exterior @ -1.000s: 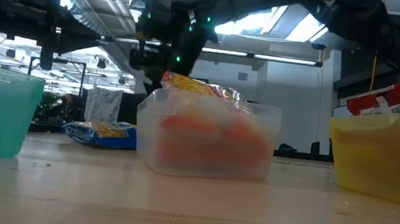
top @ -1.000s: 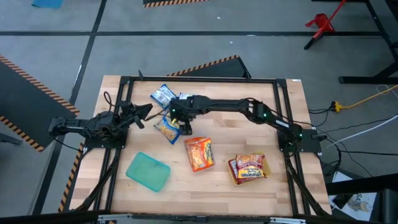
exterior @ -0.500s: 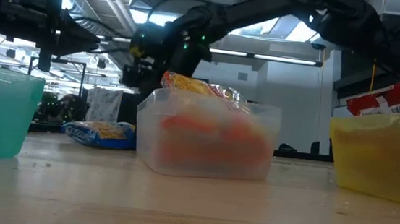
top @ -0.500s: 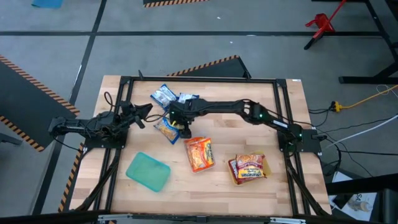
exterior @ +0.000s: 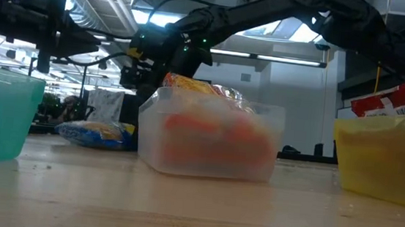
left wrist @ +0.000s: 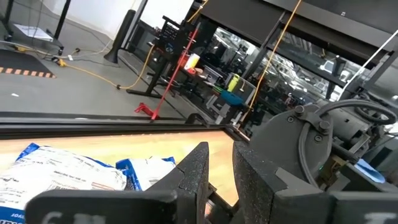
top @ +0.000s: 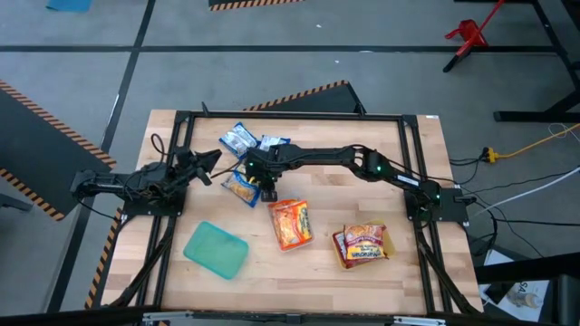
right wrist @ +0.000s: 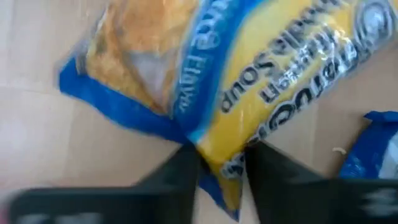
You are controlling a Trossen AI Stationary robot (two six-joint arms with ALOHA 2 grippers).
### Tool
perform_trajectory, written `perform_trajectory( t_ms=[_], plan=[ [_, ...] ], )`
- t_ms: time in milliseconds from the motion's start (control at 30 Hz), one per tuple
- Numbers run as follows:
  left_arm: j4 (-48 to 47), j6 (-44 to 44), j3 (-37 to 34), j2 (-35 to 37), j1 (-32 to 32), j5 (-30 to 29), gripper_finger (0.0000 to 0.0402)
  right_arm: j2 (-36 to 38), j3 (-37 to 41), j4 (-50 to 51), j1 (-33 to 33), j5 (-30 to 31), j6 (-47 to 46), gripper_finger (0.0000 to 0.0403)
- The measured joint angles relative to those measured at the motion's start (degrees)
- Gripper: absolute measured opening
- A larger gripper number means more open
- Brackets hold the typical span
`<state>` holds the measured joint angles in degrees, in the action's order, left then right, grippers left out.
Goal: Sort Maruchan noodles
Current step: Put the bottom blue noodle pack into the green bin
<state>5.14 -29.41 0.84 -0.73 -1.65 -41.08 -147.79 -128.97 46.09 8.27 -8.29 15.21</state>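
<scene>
The wooden table (top: 417, 145) carries three shallow trays: a teal one (top: 217, 249) empty near the front left, a clear one (top: 290, 224) heaped with orange packets, a yellow one (top: 362, 244) with red packets. Three loose crinkly noodle packets lie at the back: two blue-white ones (top: 237, 139) overlapping, and a yellow-and-blue packet (top: 242, 188) just in front of them. The right gripper (top: 265, 187) reaches across the table and pinches that flat yellow-and-blue packet's edge between its two dark fingers (right wrist: 180, 171). The left gripper (top: 205, 166) waits near the left edge, fingers narrowly parted, holding nothing. Bare wood lies along the front.
</scene>
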Motion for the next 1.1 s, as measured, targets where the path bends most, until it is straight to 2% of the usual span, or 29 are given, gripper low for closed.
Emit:
perform_trajectory(
  t_ms=[67, 133, 333, 633, 1100],
  plan=[
    [-0.42, 0.00, 0.00, 0.00, 0.00, -0.02, 0.0066, -0.09, 0.02, -0.10, 0.01, -1.44, 0.06, 0.0041],
    [-0.65, 0.00, 0.00, 0.00, 0.00, 0.00, 0.0066, -0.12, 0.07, -0.15, 0.04, -1.92, 0.02, 0.0014],
    [-1.39, 0.00, 0.00, 0.00, 0.00, 0.00, 0.0066, -0.19, -0.14, 0.20, 0.04, -1.83, -0.47, 0.0004],
    [-1.39, 0.02, 0.00, 0.00, 0.00, -0.02, 0.0066, -0.60, -5.95, 3.41, -0.08, -1.02, -1.65, 0.0000],
    [-1.71, 0.02, 0.00, 0.00, 0.01, -1.46, 0.0066, 1.38, -5.95, 4.61, -3.98, -1.73, -3.15, 0.0000]
  ],
)
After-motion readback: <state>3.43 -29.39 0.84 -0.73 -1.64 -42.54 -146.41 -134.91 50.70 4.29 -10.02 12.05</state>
